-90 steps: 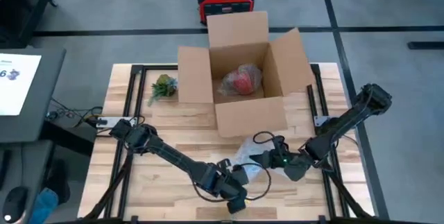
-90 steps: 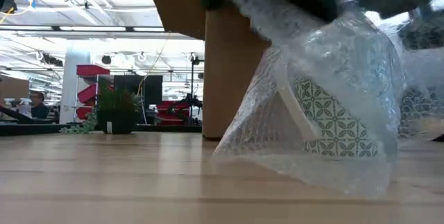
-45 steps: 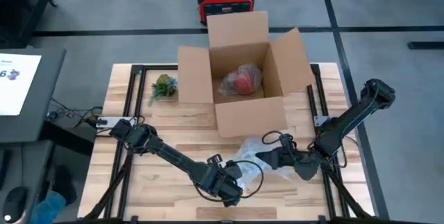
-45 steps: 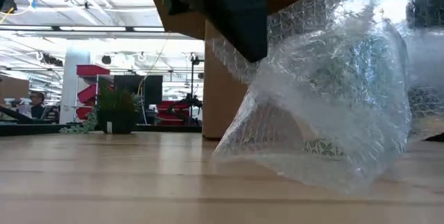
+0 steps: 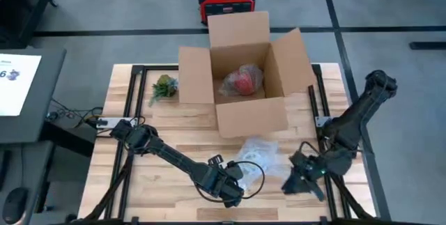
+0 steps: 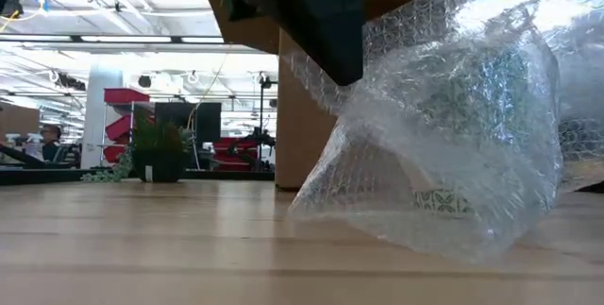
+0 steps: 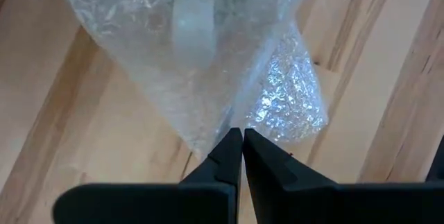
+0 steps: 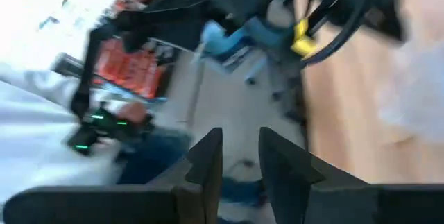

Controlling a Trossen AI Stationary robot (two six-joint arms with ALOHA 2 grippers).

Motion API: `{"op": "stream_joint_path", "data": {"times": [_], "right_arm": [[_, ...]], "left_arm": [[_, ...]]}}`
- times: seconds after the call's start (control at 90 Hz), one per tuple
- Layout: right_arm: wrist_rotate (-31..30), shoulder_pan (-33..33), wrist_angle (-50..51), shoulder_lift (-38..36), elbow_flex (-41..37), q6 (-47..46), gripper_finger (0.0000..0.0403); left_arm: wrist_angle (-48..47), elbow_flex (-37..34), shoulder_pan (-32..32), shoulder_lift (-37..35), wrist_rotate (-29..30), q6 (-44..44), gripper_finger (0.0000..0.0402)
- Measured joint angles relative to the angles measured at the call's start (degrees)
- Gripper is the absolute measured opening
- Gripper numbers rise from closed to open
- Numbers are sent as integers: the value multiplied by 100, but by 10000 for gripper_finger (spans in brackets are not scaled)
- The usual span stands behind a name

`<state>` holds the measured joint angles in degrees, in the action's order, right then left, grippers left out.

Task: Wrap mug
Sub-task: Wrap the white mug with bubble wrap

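Observation:
The mug, white with a green pattern, lies on the table inside clear bubble wrap. Its white handle shows through the wrap. My left gripper is at the bundle's near left side, shut on nothing; the low view shows it dark above the bundle. My right gripper is open, to the right of the bundle and nearer the table's near edge, clear of the wrap, with nothing between its fingers. My left gripper has nothing between its two fingertips, coming from the near left and slanting down. The bundle rests on the wood with the mug inside.
An open cardboard box stands at the table's far middle with a red wrapped thing inside. A small green plant sits to its left. Bare wood lies at the near left. A red device stands on the floor beyond.
My right gripper has come away from the bubble wrap and drawn back toward the table's near right, turning as it went. The wrap has folded over the mug, so the green pattern now shows only faintly. My left gripper shifted a little early on, then stayed still.

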<state>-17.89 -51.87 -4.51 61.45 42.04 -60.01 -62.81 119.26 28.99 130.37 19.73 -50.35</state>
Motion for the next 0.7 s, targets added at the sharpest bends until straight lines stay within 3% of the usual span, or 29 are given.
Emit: {"op": "stream_joint_path", "data": {"times": [0.089, 0.211, 0.378, 0.511, 0.7], "right_arm": [[0, -54, -116, 158, 0, 1, 82], [262, -5, -63, 241, 3, 673, 82], [369, -69, 1109, 241, 412, 1349, 96], [352, -173, 2332, 265, 713, 1850, 137], [181, -185, 3146, 345, 772, 2335, 225]], "left_arm": [[25, 0, -2, 0, -7, -31, 0], [66, 0, -11, 0, -118, -114, 0], [172, 0, -11, 0, -305, -119, 0], [280, 0, -11, 0, -411, -187, 0], [277, 0, -11, 0, -448, -370, 0]]}}
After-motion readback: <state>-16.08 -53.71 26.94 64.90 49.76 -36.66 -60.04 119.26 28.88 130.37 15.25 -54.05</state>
